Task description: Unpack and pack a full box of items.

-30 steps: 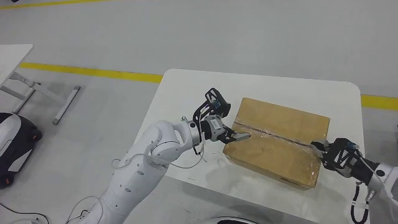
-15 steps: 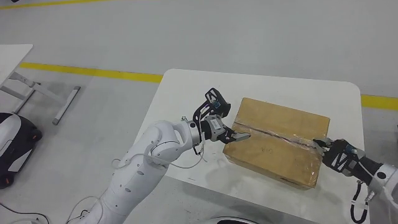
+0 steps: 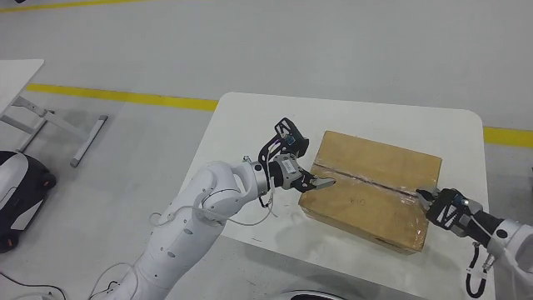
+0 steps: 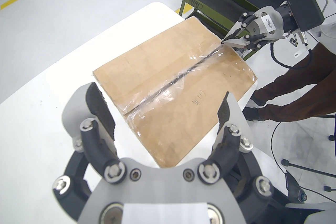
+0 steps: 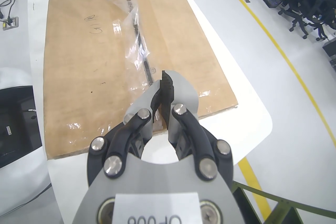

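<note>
Cardboard box lies closed on the white counter, its right end close to the counter's right edge. Clear tape is crumpled along the top seam. The left end effector hangs open at the box's left end. The right end effector is closed, tips at the seam's right end.

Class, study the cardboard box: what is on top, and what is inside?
Wrinkled clear tape runs along the top seam of the cardboard box. The box is shut, so its contents are hidden.
</note>
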